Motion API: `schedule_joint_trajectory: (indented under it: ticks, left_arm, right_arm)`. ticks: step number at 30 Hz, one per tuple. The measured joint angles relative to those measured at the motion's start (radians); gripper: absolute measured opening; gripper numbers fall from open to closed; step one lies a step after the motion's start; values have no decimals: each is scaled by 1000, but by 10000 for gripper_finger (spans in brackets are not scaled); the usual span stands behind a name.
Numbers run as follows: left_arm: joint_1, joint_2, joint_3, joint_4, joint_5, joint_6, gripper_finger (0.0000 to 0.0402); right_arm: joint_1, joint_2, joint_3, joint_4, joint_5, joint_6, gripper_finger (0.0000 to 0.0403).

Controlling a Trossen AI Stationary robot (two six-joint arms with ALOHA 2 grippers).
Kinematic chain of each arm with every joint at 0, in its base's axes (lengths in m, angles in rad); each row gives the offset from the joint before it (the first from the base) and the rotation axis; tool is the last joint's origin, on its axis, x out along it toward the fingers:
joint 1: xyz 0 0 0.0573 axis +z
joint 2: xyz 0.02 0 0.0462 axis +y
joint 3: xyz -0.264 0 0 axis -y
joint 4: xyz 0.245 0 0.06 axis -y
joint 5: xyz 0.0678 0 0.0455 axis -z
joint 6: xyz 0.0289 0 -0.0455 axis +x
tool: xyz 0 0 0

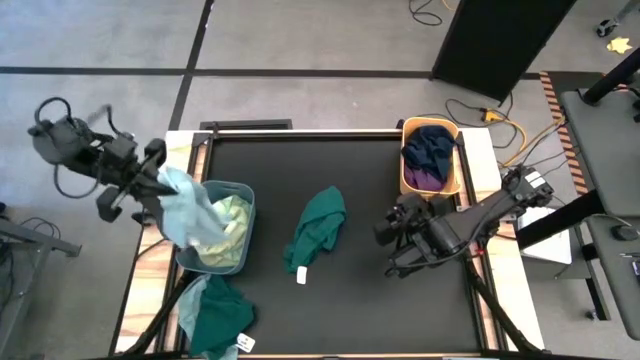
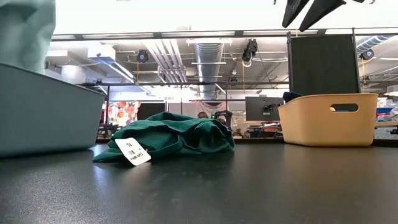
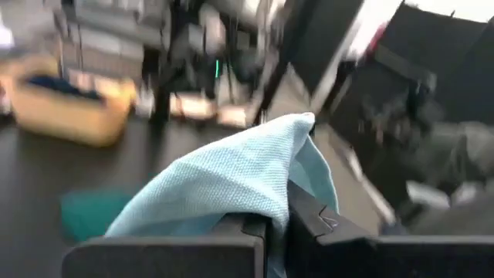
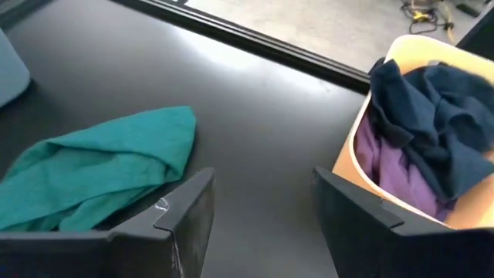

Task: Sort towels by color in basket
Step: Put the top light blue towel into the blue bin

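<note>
1. Two baskets: one grey-blue bin [image 1: 243,196], one yellow basket [image 1: 407,168].
2. Two dark teal towels: one at the table's middle [image 1: 318,228], one at the near left corner [image 1: 222,318].
3. One light mint towel [image 1: 187,205], pinched in the left gripper [image 1: 157,185].
4. One pale yellow-green towel [image 1: 231,215] in the bin, possibly more beneath.
5. One navy towel [image 1: 431,146] and one purple towel [image 1: 426,179] in the yellow basket.
6. Two grippers: the left one, plus the right gripper [image 1: 383,232], spread wide.

Orange cables [image 1: 500,120] and a dark cabinet [image 1: 500,35] lie beyond the table.

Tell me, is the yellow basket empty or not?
Not empty: the yellow basket holds a navy towel and a purple towel.
</note>
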Motion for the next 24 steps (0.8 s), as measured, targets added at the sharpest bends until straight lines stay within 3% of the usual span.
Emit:
schedule_joint_trajectory:
  ticks: [4,7,9,13,16,20,24]
  left_arm:
    - [0,-1,-33,197,-14,133,0]
    - [0,3,-42,164,-27,107,0]
    - [0,1,-45,57,-35,16,0]
    - [0,-2,-34,-292,-44,-315,0]
    - [1,-1,-25,-483,36,-525,0]
    - [1,2,37,-496,176,-610,0]
    - [1,17,128,-502,247,-655,0]
  right_arm:
    - [-26,0,0,0,1,-61,206]
    - [-35,0,0,1,2,-104,206]
    - [-37,0,0,3,1,-133,206]
    - [-37,-1,0,3,-5,-187,206]
    - [-37,-2,0,2,-31,-239,206]
    - [-37,-5,0,1,-81,-319,206]
    - [-37,-14,0,0,-87,-355,206]
